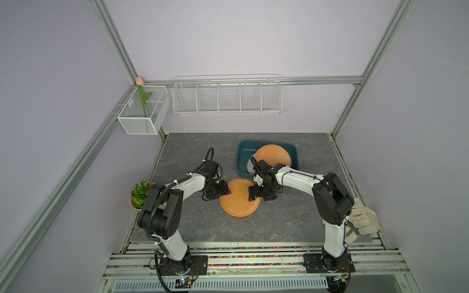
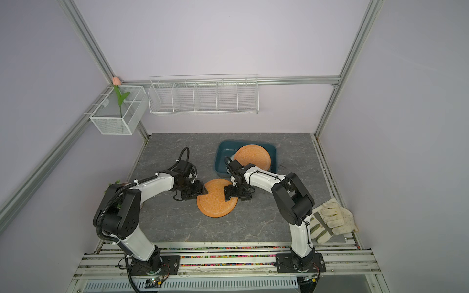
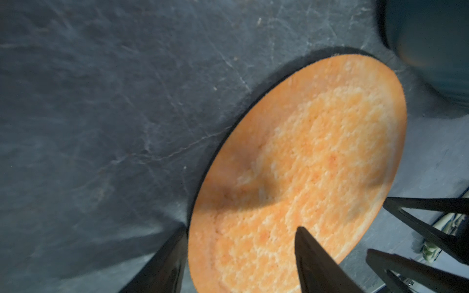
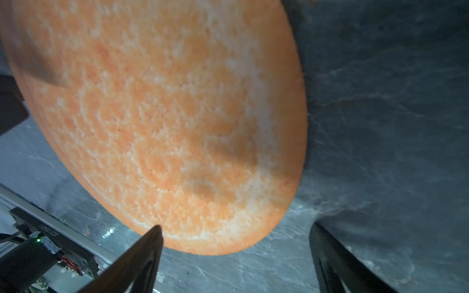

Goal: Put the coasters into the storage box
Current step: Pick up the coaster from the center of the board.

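A textured orange coaster (image 1: 239,200) (image 2: 215,203) lies flat on the grey table between my two grippers. My left gripper (image 1: 223,191) (image 3: 242,228) is open at its left rim, with one finger beside the rim and the other over the disc. On the opposite rim my right gripper (image 1: 253,194) (image 4: 236,225) stands open, the coaster's edge (image 4: 177,126) just past its fingertips. The teal storage box (image 1: 243,149) (image 2: 223,149) behind holds a second orange coaster (image 1: 272,157) (image 2: 252,156), leaning over a pale disc (image 1: 250,163) that is mostly hidden.
A small potted plant (image 1: 139,194) sits by the left arm. White work gloves (image 1: 363,218) lie at the right table edge. White wire baskets (image 1: 227,96) hang on the back wall, a mesh one with a tulip (image 1: 142,111) on the left.
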Robot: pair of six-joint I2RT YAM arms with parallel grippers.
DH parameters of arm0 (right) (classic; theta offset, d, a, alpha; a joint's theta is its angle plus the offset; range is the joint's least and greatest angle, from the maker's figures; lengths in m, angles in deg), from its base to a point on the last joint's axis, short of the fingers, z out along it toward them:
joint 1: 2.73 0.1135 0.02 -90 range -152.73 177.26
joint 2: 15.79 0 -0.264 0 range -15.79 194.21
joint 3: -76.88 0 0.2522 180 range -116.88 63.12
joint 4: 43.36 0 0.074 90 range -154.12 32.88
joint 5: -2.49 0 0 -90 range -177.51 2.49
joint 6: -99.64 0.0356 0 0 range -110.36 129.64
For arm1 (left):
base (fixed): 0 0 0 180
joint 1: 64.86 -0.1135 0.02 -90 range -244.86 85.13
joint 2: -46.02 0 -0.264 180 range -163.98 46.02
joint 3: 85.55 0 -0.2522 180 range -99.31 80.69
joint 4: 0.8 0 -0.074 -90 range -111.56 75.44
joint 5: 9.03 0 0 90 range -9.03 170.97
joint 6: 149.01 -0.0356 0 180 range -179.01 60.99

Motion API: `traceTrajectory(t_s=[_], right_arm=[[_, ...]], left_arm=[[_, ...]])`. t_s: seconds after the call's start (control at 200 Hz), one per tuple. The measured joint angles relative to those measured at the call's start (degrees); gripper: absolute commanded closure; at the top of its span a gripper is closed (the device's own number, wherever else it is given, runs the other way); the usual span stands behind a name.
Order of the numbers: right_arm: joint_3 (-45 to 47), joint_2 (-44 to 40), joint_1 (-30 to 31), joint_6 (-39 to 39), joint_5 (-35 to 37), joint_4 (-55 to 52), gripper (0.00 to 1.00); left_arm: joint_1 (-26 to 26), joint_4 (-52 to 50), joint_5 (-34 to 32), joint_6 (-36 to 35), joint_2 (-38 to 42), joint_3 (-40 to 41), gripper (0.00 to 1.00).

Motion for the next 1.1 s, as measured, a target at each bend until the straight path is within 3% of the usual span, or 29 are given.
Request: traceTrajectory(t_s=[0.71, 0.83, 1.03, 1.1], right_arm=[[-2.6, 2.5, 1.9, 1.1, -2.8, 1.2, 0.24], [-2.6, 2.6, 1.9, 1.1, -2.7, 1.1, 0.24], [-2.6, 2.6, 1.9, 1.0, -2.9, 1.1, 0.22], [-2.6, 2.6, 1.9, 1.1, -3.0, 1.1, 0.22]], left_arm=[[0.2, 0.9, -0.4, 0.7, 0.3, 0.9, 0.42], [0.2, 1.0, -0.6, 1.2, 0.3, 1.2, 0.56], [0.3, 0.7, -1.4, 1.6, 0.3, 2.0, 0.91], [0.3, 0.5, -1.8, 1.6, 0.5, 2.4, 1.00]])
